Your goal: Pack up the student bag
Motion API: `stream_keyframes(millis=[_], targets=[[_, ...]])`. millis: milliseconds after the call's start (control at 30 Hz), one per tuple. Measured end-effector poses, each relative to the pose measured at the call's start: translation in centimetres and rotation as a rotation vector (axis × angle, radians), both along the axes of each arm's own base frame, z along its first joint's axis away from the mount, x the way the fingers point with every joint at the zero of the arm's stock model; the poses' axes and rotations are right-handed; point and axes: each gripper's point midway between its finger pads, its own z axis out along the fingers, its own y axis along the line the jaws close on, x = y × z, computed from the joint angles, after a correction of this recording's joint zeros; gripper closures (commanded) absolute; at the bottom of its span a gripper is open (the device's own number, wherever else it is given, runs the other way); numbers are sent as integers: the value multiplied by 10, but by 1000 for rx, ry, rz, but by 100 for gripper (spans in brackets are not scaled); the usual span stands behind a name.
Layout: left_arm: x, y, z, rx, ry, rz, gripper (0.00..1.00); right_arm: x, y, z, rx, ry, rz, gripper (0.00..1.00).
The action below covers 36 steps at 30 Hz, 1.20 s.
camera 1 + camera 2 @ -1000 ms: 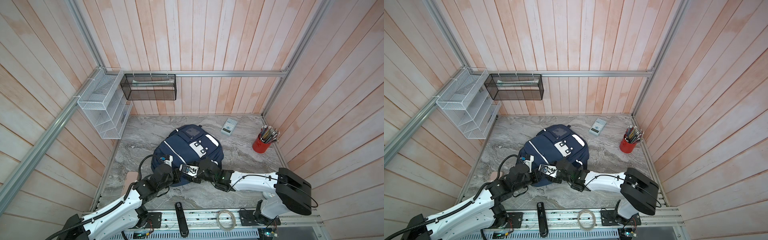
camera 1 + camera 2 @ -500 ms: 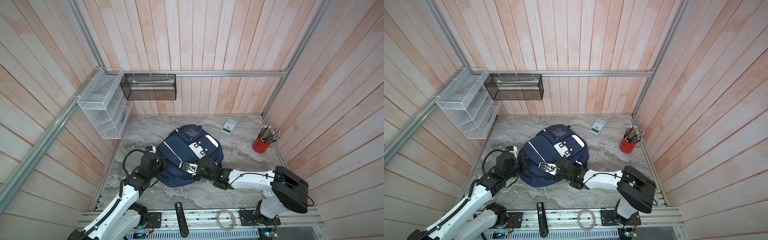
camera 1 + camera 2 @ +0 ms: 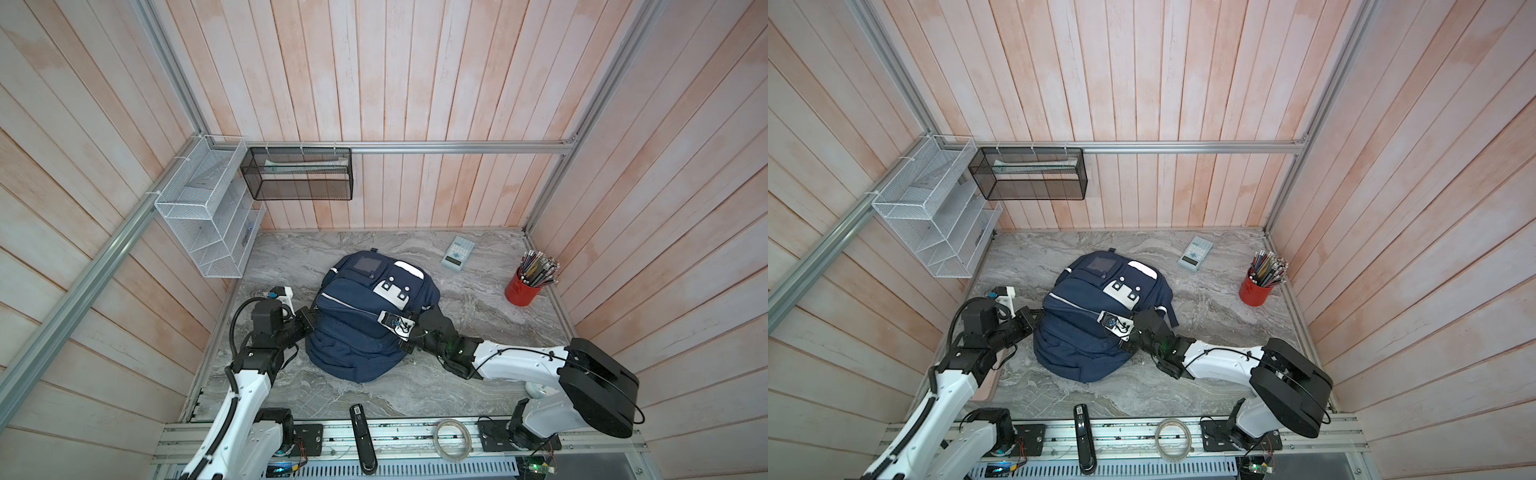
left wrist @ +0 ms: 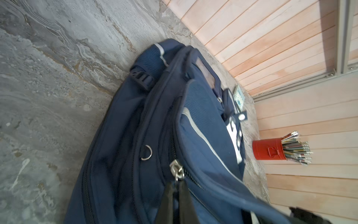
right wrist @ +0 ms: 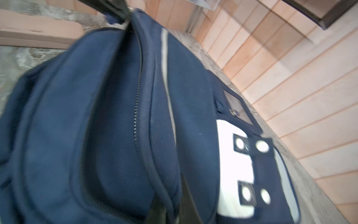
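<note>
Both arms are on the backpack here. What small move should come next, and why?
Probably the left gripper should draw the zip pull pinched in its fingers along the track, toward the far end of the student bag. The teeth between it and the right gripper look parted, and the right gripper is shut on the bag's edge, bracing it.

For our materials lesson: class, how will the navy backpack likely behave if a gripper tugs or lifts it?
Probably floppy: the student bag sags in soft folds. Tugged, it would likely stretch before sliding; fabric peaks toward the zip pull the left gripper pinches. Unlikely to roll: it lies broad.
</note>
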Motion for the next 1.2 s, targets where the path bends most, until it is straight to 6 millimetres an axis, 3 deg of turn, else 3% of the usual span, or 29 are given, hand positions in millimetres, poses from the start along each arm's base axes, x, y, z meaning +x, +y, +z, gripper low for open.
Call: stream_keyframes(millis=[100,233,300,367,433,533,633,867,933,967,1000,1033,1200], targets=[[-20,-16,-7,-11,-8,-32,100,25,-17,-4,-5,6,-144,77],[-41,-47,-27,-26,32,-103,100,51,-57,-13,-8,39,-319,49],[-48,-61,-34,2,59,-131,100,46,-72,-12,9,53,-335,23],[-53,-75,-36,49,70,-154,100,31,-75,-2,40,52,-295,17],[-55,-87,-35,77,77,-172,100,11,-65,19,100,28,-227,17],[-54,-97,-36,95,79,-178,100,-20,-38,45,149,-37,-121,21],[-53,-99,-37,98,79,-169,100,-39,-10,40,87,-68,-31,26],[-51,-101,-33,74,68,-161,100,-28,45,12,-79,-106,43,40],[-51,-100,-31,61,57,-158,100,-26,61,7,-114,-133,48,51],[-52,-99,-31,58,54,-156,100,-26,67,5,-127,-141,51,64],[-51,-98,-30,54,52,-151,100,-26,74,2,-149,-158,58,92],[-49,-95,-29,49,51,-144,100,-27,78,-1,-163,-166,65,100],[-39,-78,-24,15,49,-119,100,-34,69,-13,-204,-186,96,100]])
